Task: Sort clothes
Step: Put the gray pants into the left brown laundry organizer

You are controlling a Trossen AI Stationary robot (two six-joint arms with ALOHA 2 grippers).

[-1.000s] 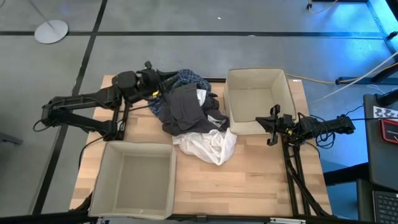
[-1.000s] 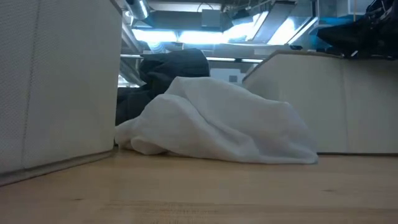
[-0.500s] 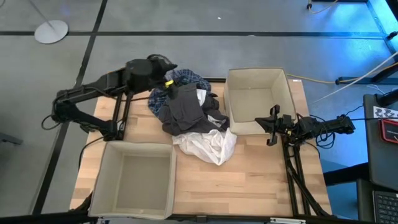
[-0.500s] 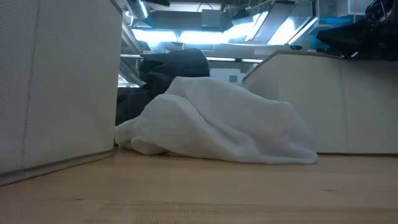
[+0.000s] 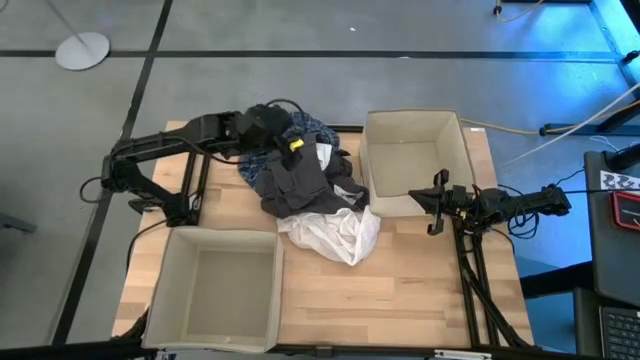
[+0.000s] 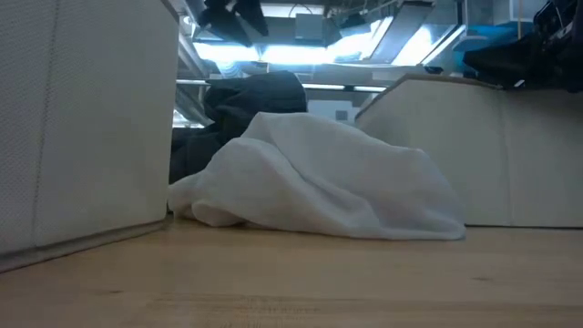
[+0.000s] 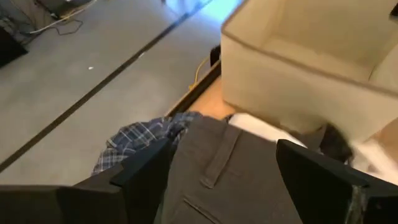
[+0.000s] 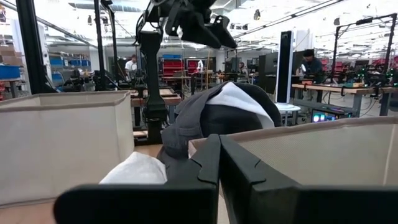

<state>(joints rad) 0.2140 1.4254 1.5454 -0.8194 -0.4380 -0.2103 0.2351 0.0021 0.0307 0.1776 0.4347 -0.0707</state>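
The clothes lie in a heap at the middle of the table. A blue-and-white plaid shirt [image 5: 308, 124] is at the far side, a dark grey piece [image 5: 295, 180] with a belt loop [image 7: 214, 168] lies on top, and a white piece [image 5: 335, 232] is spread on the wood at the near side. My left gripper [image 7: 227, 177] hangs open over the heap's far left part [image 5: 288, 137], tipped down at the dark grey piece, clear of it in the low view [image 6: 232, 18]. My right gripper [image 5: 437, 205] rests shut at the right, by the far bin.
One beige fabric bin [image 5: 415, 160] stands at the far right beside the heap. A second bin [image 5: 225, 290] stands at the near left. Bare wood lies along the near right of the table [image 5: 400, 290]. People work at benches in the room behind.
My left gripper has come down a little over the clothes, and has tipped downward at them. It now shows at the top of the low view. The clothes have not moved.
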